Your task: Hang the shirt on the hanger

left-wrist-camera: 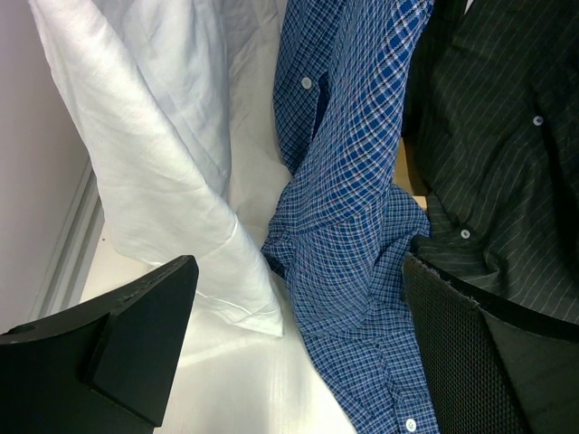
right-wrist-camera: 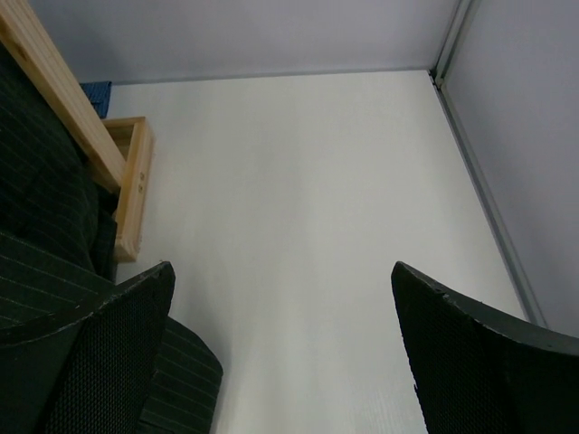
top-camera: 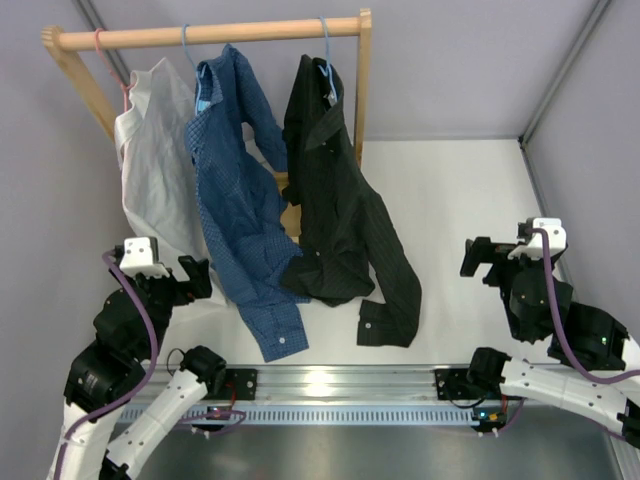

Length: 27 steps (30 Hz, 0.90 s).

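Observation:
The black pinstriped shirt [top-camera: 335,190] hangs on the thin light-blue hanger [top-camera: 325,45], whose hook is over the wooden rail. Its lower part and a cuffed sleeve trail on the table. It also shows at the right of the left wrist view [left-wrist-camera: 507,172] and at the left of the right wrist view [right-wrist-camera: 45,235]. My left gripper [top-camera: 195,275] is open and empty, beside the white and blue shirts [left-wrist-camera: 294,353]. My right gripper [top-camera: 480,258] is open and empty over bare table, right of the black shirt [right-wrist-camera: 280,344].
A wooden rack [top-camera: 210,35] stands at the back with a white shirt [top-camera: 150,170] on a pink hanger [top-camera: 105,60] and a blue checked shirt [top-camera: 235,200] on another blue hanger. The rack's wooden foot [right-wrist-camera: 131,181] lies near the black shirt. Grey walls enclose the table.

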Available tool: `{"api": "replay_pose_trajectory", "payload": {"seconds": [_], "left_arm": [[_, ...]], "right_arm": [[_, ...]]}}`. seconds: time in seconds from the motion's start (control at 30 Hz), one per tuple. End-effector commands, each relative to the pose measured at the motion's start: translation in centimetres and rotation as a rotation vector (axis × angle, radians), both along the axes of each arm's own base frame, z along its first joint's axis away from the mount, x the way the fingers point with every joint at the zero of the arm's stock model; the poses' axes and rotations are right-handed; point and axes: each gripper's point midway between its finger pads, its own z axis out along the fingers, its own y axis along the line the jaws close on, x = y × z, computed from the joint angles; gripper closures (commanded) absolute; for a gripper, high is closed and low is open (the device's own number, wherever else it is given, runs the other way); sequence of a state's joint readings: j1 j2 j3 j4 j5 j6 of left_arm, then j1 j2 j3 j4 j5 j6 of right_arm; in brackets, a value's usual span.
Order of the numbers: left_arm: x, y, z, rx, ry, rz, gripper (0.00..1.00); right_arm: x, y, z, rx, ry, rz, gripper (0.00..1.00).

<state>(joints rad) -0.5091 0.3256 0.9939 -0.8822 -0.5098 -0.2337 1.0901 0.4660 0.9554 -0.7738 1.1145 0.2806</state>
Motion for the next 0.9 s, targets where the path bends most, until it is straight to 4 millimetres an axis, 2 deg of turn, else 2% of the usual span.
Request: {"api": "replay_pose_trajectory", "payload": {"seconds": [0.0,0.37,0.87], "left_arm": [[0.84,-0.29,0.72,0.003,-0.021,0.004,0.02],[1.51,-0.55,0.28,0.004,-0.012,0.013,0.02],[1.33,-0.72,0.34,-0.013,-0.023,0.001,0.02]], "right_arm": [[-0.09,-0.73,-0.21,-0.027,0.002,-0.027,0.00],[0.09,-0.25,-0.73,-0.021,0.013,-0.030,0.00],[0.28,0.11,-1.03,-0.017,0.020,-0.039,0.00]]}}
